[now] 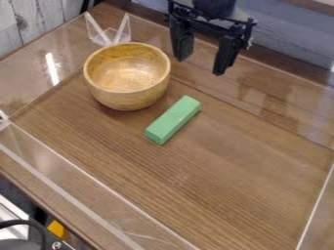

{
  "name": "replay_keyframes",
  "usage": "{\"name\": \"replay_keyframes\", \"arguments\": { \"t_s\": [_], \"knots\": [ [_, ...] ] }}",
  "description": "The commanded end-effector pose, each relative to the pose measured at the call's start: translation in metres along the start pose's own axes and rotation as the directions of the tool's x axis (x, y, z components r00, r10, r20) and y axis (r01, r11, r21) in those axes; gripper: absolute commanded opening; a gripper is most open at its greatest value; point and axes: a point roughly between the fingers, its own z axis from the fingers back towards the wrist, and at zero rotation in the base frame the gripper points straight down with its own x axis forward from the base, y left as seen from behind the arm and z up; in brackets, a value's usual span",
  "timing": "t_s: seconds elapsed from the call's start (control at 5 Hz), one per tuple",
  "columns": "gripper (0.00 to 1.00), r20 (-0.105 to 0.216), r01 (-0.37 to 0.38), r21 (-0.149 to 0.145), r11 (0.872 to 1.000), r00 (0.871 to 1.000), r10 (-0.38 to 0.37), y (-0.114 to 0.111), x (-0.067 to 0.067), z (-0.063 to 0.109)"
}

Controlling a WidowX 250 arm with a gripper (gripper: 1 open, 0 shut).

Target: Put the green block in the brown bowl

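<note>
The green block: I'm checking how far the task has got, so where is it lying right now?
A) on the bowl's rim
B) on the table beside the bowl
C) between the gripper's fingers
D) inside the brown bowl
B: the green block lies flat on the wooden table, just clear of the brown bowl, while the gripper hangs open and empty behind it.

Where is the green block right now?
The green block lies flat on the wooden table near the middle of the camera view, just right of and below the brown bowl, not touching it, with the open gripper hanging behind it.
</note>
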Motion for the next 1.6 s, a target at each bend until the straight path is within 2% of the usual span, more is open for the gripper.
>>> {"name": "replay_keyframes", "arguments": {
  "t_s": [0.0, 0.2, 0.4, 0.6, 0.8, 1.0, 1.2, 1.4],
  "knots": [
    [1.0, -0.006, -0.009, -0.004, 1.0, 1.0, 0.009, 0.005, -0.008, 0.001],
    [1.0, 0.002, 0.051, -0.005, 0.999, 0.999, -0.051, 0.012, -0.02, -0.007],
    [1.0, 0.023, 0.117, -0.001, 0.993, 0.993, -0.117, 0.017, -0.022, -0.013],
    [1.0, 0.039, 0.112, -0.002, 0.994, 0.993, -0.112, 0.009, -0.018, -0.017],
    [1.0, 0.038, 0.103, -0.005, 0.995, 0.994, -0.103, 0.0, -0.015, -0.019],
    [1.0, 0.033, 0.167, -0.004, 0.986, 0.985, -0.167, -0.006, -0.027, -0.025],
    [1.0, 0.055, 0.241, 0.009, 0.971, 0.969, -0.241, -0.008, -0.036, -0.031],
    [1.0, 0.066, 0.215, 0.019, 0.976, 0.974, -0.216, -0.01, -0.036, -0.035]
  ]
}}
